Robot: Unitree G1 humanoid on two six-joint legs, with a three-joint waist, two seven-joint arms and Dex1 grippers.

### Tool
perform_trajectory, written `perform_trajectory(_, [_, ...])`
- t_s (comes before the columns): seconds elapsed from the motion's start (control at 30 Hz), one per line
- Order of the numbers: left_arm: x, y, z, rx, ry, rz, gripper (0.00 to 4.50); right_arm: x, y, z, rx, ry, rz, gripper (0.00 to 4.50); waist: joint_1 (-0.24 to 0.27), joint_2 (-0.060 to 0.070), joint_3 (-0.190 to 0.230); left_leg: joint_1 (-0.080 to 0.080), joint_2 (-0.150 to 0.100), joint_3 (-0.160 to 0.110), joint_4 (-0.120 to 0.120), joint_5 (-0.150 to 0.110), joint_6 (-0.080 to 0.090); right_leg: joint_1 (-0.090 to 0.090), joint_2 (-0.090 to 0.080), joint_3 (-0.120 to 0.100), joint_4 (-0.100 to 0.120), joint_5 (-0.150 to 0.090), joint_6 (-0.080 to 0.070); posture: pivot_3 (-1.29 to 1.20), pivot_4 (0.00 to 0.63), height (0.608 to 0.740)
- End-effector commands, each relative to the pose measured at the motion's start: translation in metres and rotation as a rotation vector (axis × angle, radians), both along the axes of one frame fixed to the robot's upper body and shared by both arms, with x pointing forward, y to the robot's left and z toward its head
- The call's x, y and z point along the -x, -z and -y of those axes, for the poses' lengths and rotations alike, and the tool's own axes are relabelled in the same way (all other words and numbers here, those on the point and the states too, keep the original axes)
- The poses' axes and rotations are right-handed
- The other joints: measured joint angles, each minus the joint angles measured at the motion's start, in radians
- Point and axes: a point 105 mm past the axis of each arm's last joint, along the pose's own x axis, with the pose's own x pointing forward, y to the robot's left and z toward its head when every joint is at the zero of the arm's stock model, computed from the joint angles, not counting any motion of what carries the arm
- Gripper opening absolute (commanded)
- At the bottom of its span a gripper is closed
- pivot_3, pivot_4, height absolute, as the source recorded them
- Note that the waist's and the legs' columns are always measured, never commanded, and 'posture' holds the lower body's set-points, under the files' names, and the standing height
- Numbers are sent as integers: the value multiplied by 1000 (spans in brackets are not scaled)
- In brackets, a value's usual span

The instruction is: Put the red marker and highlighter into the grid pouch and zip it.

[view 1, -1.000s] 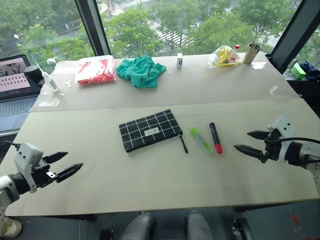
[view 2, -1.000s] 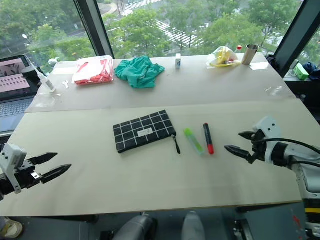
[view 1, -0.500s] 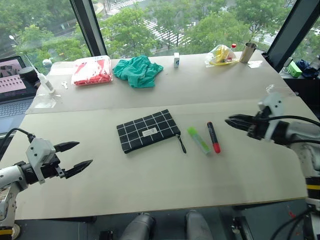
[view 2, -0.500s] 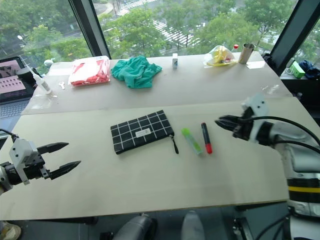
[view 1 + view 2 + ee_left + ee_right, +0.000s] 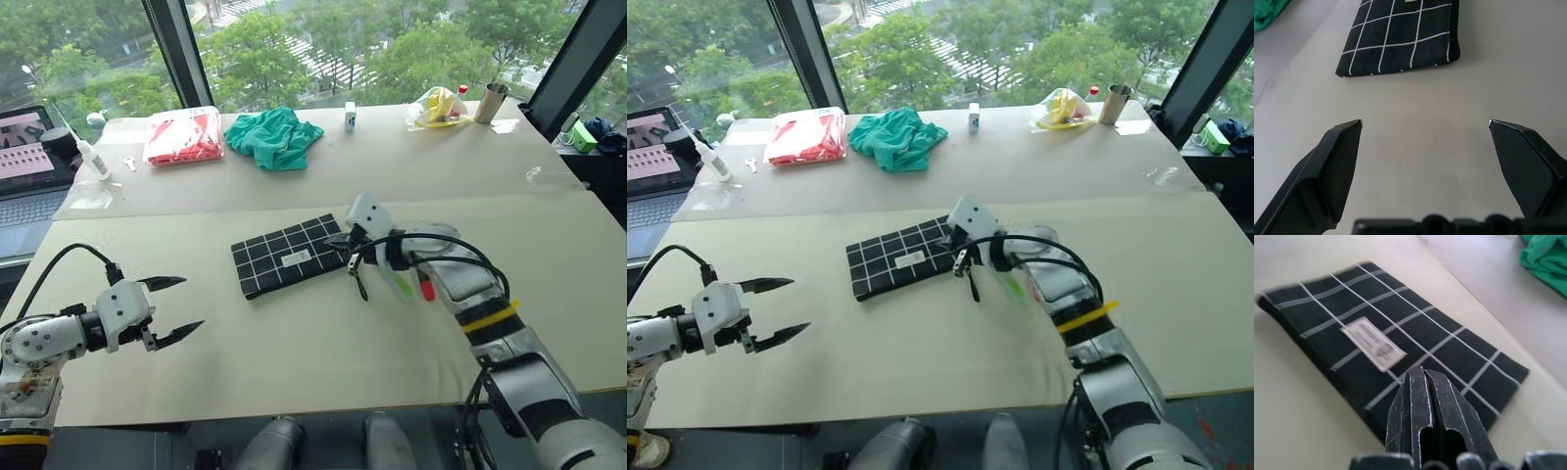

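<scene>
Pouch [image 5: 292, 256], one only, flat near the table [image 5: 294, 362] middle, grid side up, one small white label [image 5: 1373, 343] with print too small to read, black pull strap [image 5: 359, 283] trailing off its right end. One highlighter [image 5: 400, 284] and one red marker [image 5: 426, 287] just right of that strap, side by side, largely hidden behind the right arm. Two grippers: right gripper [image 5: 1425, 382] pinched fully together over the pouch's right end, nothing visibly between its fingers; left gripper [image 5: 176, 308] spread wide and empty, above bare table, well left of the pouch.
</scene>
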Motion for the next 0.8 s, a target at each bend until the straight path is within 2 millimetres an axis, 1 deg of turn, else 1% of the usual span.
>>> perform_trajectory(0.03, [-10, -6, 4, -61, 25, 82, 4500, -5, 14, 2, 198, -31, 106, 16, -1, -1, 0, 0, 0, 0, 0, 0, 0, -1, 0, 0, 0, 0, 0, 0, 150, 740])
perform_trajectory(0.1, [-14, -5, 11, -72, 52, 99, 4500, 0, 21, 0, 246, -79, 111, 16, -5, -1, 0, -1, 0, 0, 0, 1, -1, -3, 0, 0, 1, 0, 0, 0, 150, 740])
perform_trajectory(0.17, [-18, 0, 17, -88, 74, 101, 4500, 6, 25, -4, 259, -119, 106, 16, -10, -1, -1, -3, 0, 1, 0, 1, -1, -5, 0, 0, 2, 0, 0, 0, 150, 740])
perform_trajectory(0.27, [-25, 11, 25, -143, 118, 103, 4500, 11, 29, -8, 265, -145, 107, 16, -20, -1, -1, -3, 1, 1, 0, 1, -1, -4, 0, 0, 2, 0, 0, 0, 150, 740])
perform_trajectory(0.4, [-38, 25, 31, -248, 172, 138, 4500, 13, 29, -11, 257, -149, 115, 16, -25, -2, -2, -2, 1, 1, 0, 1, -1, -3, 0, -1, 2, 0, 0, 0, 150, 740])
perform_trajectory(0.5, [-50, 34, 28, -363, 207, 175, 4500, 16, 27, -11, 244, -155, 115, 16, -22, -2, -3, 0, 0, 1, 0, 1, -2, -2, 0, 0, 2, 0, 0, 0, 150, 740])
perform_trajectory(0.6, [-70, 27, 31, -384, 186, 264, 4500, 19, 23, -11, 216, -161, 110, 16, -15, -2, -3, 4, 0, 1, 0, 2, -2, 2, 0, -1, 2, 1, -1, 0, 150, 740])
perform_trajectory(0.63, [-75, 24, 35, -379, 186, 292, 4500, 21, 22, -11, 210, -164, 106, 16, -15, -2, -3, 4, 0, 1, 0, 2, -2, 2, 0, -1, 2, 1, -1, 0, 150, 740])
perform_trajectory(0.73, [-86, 17, 50, -345, 203, 372, 4500, 26, 24, -10, 205, -169, 94, 16, -12, -2, -3, 5, 0, 1, 0, 2, -3, 3, 0, -1, 3, 2, -1, 0, 150, 740])
perform_trajectory(0.8, [-89, 15, 57, -343, 220, 410, 4500, 29, 25, -9, 203, -170, 88, 16, -6, -2, -3, 5, 0, 1, 1, 2, -2, 3, 0, -1, 3, 2, 0, 0, 150, 740])
